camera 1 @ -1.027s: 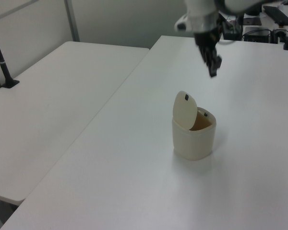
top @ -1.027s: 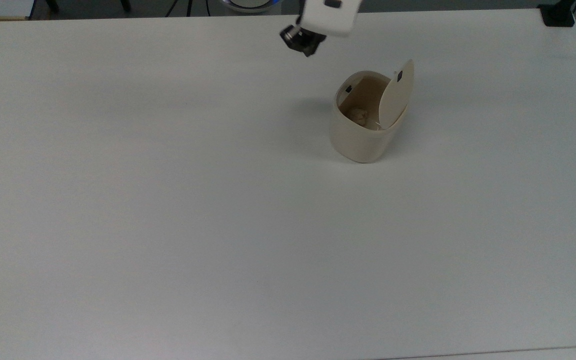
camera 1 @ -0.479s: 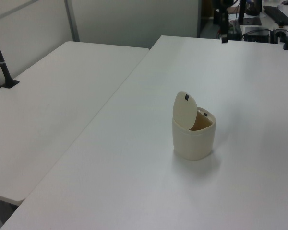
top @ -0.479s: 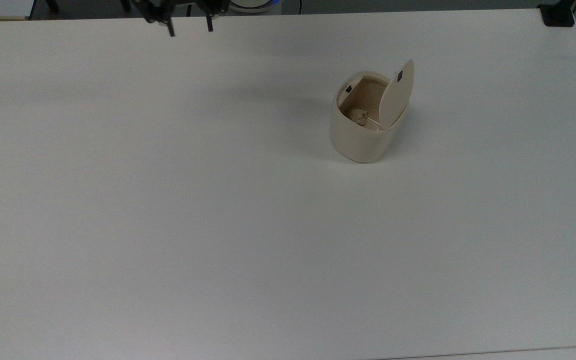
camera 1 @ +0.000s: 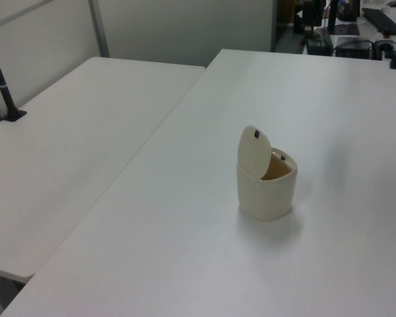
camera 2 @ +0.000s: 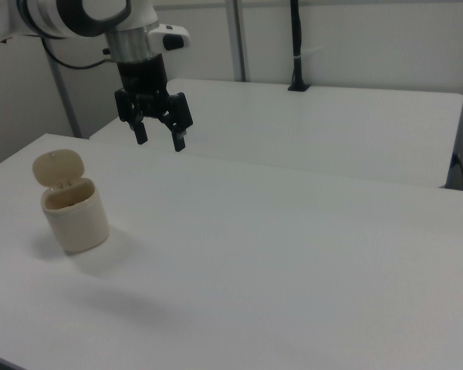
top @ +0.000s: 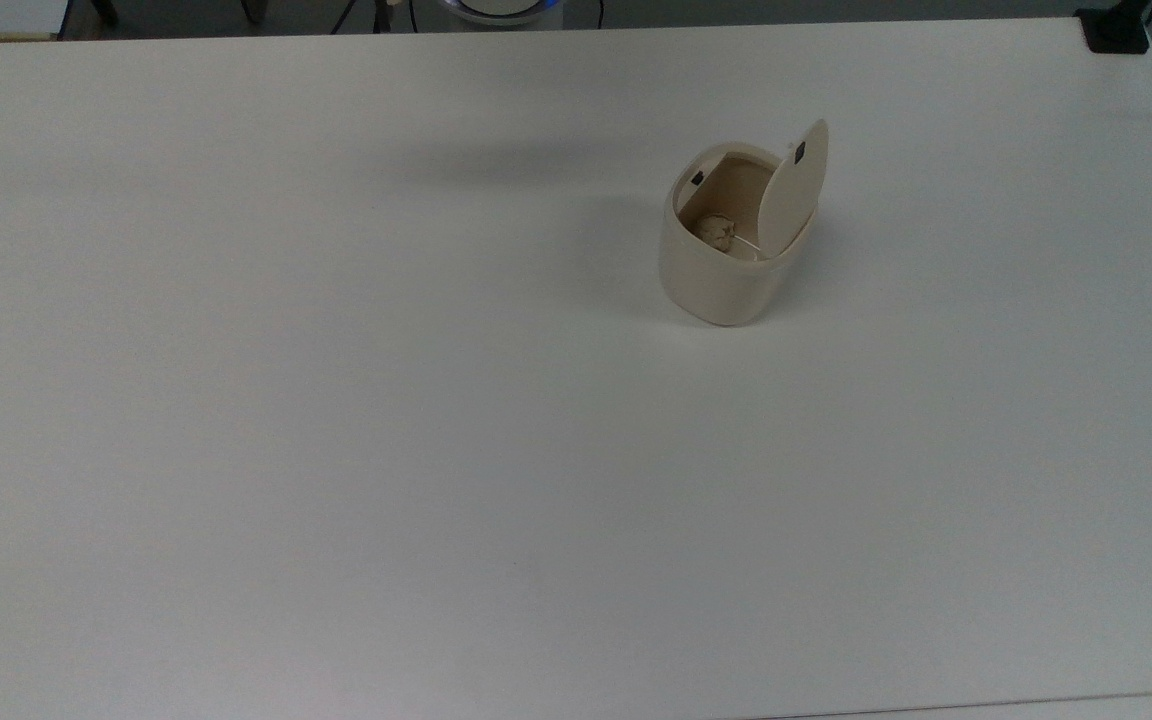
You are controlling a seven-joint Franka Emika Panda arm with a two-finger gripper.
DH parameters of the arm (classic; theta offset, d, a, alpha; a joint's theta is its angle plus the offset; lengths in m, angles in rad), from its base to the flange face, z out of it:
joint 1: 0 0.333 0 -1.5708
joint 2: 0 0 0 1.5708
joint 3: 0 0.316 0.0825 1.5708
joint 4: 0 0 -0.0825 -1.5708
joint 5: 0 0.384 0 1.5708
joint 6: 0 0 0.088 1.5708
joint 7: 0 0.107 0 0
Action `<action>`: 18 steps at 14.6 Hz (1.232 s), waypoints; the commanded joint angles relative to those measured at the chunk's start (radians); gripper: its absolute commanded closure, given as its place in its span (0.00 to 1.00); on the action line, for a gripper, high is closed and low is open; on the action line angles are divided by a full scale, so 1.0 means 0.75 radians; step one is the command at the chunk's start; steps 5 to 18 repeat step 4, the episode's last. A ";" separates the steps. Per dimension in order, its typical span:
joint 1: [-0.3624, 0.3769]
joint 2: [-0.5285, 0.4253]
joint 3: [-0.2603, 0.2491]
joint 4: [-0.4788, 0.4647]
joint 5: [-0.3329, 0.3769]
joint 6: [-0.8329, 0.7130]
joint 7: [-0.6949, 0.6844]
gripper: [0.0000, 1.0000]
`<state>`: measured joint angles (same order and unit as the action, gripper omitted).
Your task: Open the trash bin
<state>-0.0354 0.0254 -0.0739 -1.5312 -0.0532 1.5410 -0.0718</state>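
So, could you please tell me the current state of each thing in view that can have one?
Cream plastic trash bin: upright on the white table, open.
Flat hinged lid: swung up, standing nearly upright at the bin's rim.
Crumpled scrap: lying inside the bin.
Black two-finger gripper: open, empty, hanging in the air away from the bin.

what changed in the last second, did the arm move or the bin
The arm moved. A second ago the gripper hung near the bin; it then swung off toward the top view's upper left and out past the table's far edge. Now it hovers open in the right view, well clear of the bin, holding nothing. The bin stayed put, its lid standing open and crumpled scrap inside.
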 commanded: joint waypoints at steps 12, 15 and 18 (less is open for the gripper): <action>0.006 -0.009 0.006 -0.034 0.014 0.027 0.053 0.00; 0.006 -0.009 0.006 -0.034 0.014 0.027 0.053 0.00; 0.006 -0.009 0.006 -0.034 0.014 0.027 0.053 0.00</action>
